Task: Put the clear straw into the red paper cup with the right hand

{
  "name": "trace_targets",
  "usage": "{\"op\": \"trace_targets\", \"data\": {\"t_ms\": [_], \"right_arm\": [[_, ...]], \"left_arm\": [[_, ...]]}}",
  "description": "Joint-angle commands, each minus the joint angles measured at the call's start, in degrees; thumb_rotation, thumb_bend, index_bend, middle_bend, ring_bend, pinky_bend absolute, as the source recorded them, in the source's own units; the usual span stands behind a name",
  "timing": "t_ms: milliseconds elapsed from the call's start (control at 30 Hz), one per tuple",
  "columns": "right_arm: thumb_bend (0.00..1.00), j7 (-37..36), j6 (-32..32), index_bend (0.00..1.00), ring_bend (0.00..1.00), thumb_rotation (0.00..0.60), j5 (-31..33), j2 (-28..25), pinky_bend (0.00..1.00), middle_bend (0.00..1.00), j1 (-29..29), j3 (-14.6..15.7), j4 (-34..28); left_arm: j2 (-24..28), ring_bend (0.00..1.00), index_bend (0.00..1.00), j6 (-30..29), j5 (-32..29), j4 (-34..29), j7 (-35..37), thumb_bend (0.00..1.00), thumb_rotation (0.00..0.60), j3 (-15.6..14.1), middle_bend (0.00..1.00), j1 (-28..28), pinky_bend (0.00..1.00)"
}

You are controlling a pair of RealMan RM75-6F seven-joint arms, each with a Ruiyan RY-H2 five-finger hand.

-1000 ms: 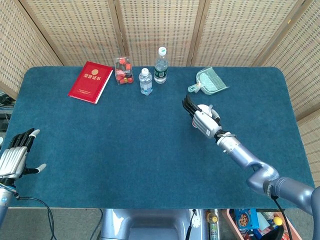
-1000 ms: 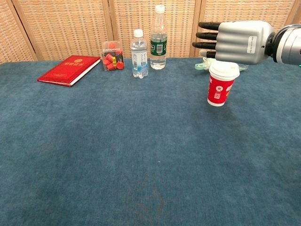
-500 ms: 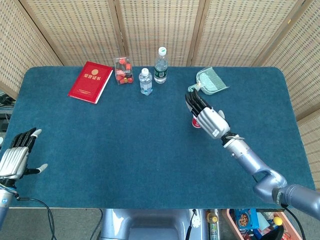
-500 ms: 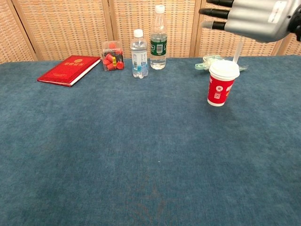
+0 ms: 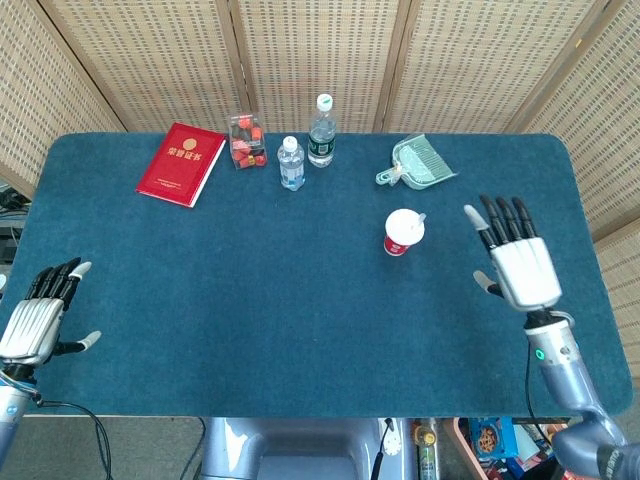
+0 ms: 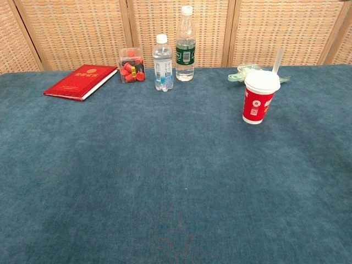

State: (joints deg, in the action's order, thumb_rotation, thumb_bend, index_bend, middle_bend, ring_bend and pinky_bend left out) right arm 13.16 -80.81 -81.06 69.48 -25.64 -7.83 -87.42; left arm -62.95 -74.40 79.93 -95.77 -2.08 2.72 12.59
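Note:
The red paper cup (image 5: 400,236) (image 6: 257,102) stands upright on the blue table, right of centre. The clear straw (image 6: 278,60) (image 5: 419,218) sticks out of the cup's white top, leaning to the right. My right hand (image 5: 519,264) hovers to the right of the cup, well apart from it, fingers spread and holding nothing. At the table's near left edge my left hand (image 5: 38,318) hovers with fingers apart, empty. Neither hand shows in the chest view.
Along the far edge lie a red booklet (image 5: 181,163), a clear box of red pieces (image 5: 246,141), a small water bottle (image 5: 291,163), a taller bottle (image 5: 321,131) and a green dustpan (image 5: 418,164). A woven screen stands behind the table.
My right hand has lifted off the cup and pulled back to the right and toward me, leaving the straw standing in the cup. The left hand has barely shifted.

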Motion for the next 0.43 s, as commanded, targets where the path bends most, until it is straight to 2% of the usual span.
{"op": "trace_targets", "data": {"t_ms": [33, 167, 433], "right_arm": [[0.00, -7.57, -5.13, 0.00, 0.00, 0.600, 1.37, -1.33, 0.00, 0.00, 8.02, 3.68, -1.45], [0.00, -8.58, -8.52, 0.00, 0.00, 0.600, -0.05, -0.20, 0.00, 0.00, 12.72, 6.57, 0.09], [0.00, -10.55, -13.55, 0.00, 0.00, 0.600, -3.55, 2.55, 0.00, 0.00, 17.53, 8.62, 2.76]], "left_arm": [[-0.16, 0.00, 0.00, -0.66, 1.08, -0.12, -0.12, 0.20, 0.600, -0.45, 0.00, -0.27, 0.00], [-0.04, 0.00, 0.00, -1.70, 3.49, -0.10, 0.13, 0.20, 0.600, -1.32, 0.00, -0.63, 0.00], [-0.08, 0.00, 0.00, -3.43, 6.12, -0.07, 0.08, 0.20, 0.600, -2.14, 0.00, -1.24, 0.00]]}}
